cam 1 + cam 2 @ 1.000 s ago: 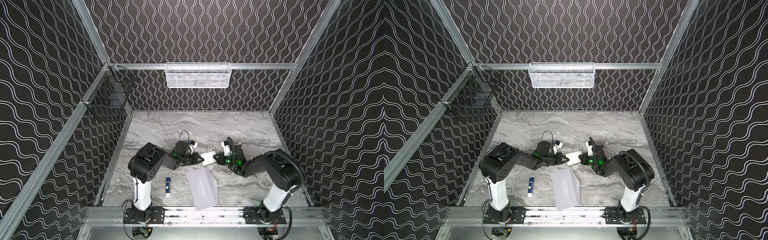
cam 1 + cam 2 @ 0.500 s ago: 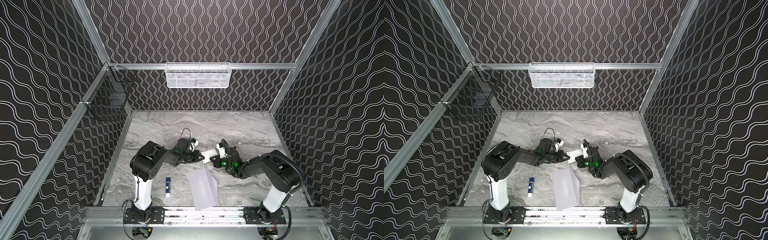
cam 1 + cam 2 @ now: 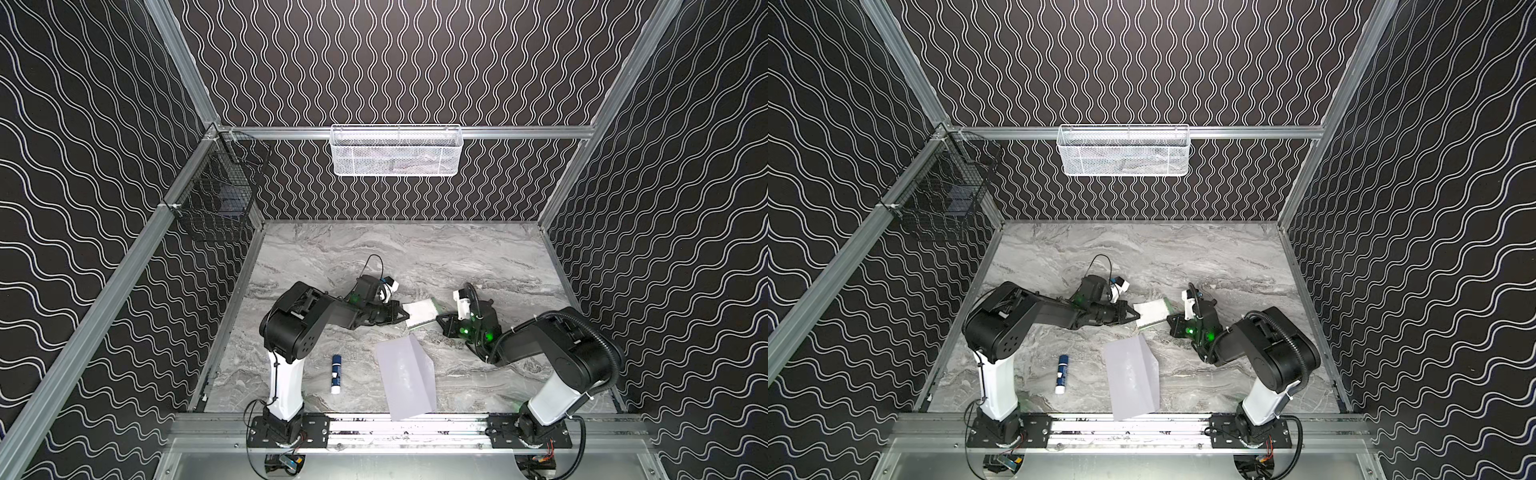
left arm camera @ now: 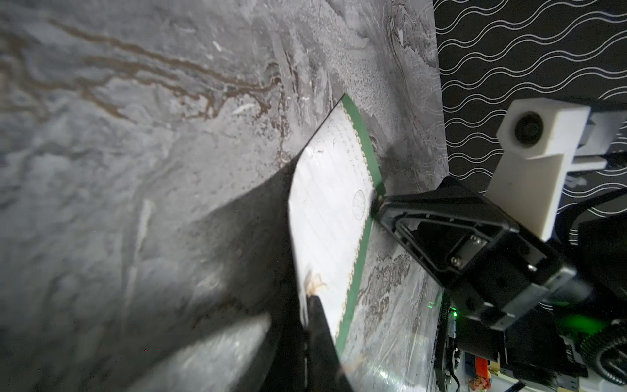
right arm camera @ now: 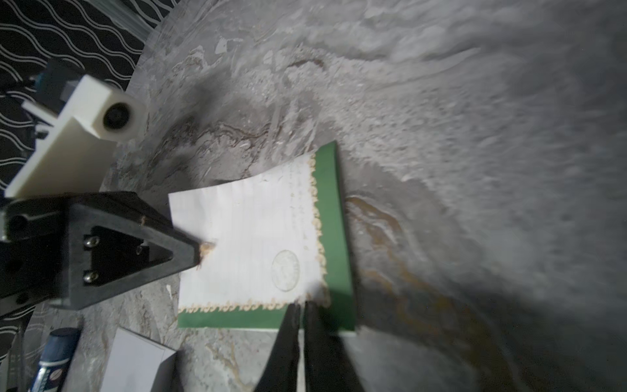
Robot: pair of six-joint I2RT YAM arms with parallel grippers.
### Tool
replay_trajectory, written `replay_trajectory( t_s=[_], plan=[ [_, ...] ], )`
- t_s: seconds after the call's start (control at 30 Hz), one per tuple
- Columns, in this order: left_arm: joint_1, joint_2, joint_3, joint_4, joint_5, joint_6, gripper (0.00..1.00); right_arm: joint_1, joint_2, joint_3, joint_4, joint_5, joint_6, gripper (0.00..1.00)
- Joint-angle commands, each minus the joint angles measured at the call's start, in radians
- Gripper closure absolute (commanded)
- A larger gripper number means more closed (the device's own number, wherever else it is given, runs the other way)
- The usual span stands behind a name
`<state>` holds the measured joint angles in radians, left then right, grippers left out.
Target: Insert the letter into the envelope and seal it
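Treat letter, pinched at one edge by closed left gripper, with closed right gripper sliding over opposite edge just beyond envelope, as light, limp, crease-prone; grip green border, avoid slack

Both arms are stretching low toward the middle, forearms almost level: the black, white-based left arm and its twin, the right arm. The black left gripper is pinching one edge of the green-bordered white paper letter, jaws tight. The black right gripper is sliding over the opposite edge.
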<state>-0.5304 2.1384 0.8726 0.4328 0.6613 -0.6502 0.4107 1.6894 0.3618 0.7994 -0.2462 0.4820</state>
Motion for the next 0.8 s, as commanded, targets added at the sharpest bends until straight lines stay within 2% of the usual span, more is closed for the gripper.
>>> replay_trajectory(
  t_s=[0.0, 0.2, 0.3, 0.53, 0.77],
  plan=[
    [0.005, 0.002, 0.009, -0.037, -0.024, 0.031, 1.00, -0.015, -0.013, -0.007, -0.156, 0.045, -0.001, 0.90],
    [-0.004, 0.008, 0.032, -0.060, -0.009, 0.051, 1.00, -0.010, -0.140, 0.042, -0.205, -0.007, -0.028, 0.89],
    [-0.011, 0.013, 0.041, -0.062, -0.002, 0.055, 1.00, 0.001, -0.146, 0.090, -0.200, -0.014, -0.046, 0.89],
    [-0.016, 0.025, 0.051, -0.068, 0.000, 0.060, 1.00, 0.020, 0.083, 0.260, -0.143, -0.039, -0.018, 0.90],
    [-0.016, 0.019, 0.057, -0.090, -0.005, 0.075, 1.00, -0.005, 0.192, 0.255, -0.107, -0.011, 0.010, 0.91]
  ],
)
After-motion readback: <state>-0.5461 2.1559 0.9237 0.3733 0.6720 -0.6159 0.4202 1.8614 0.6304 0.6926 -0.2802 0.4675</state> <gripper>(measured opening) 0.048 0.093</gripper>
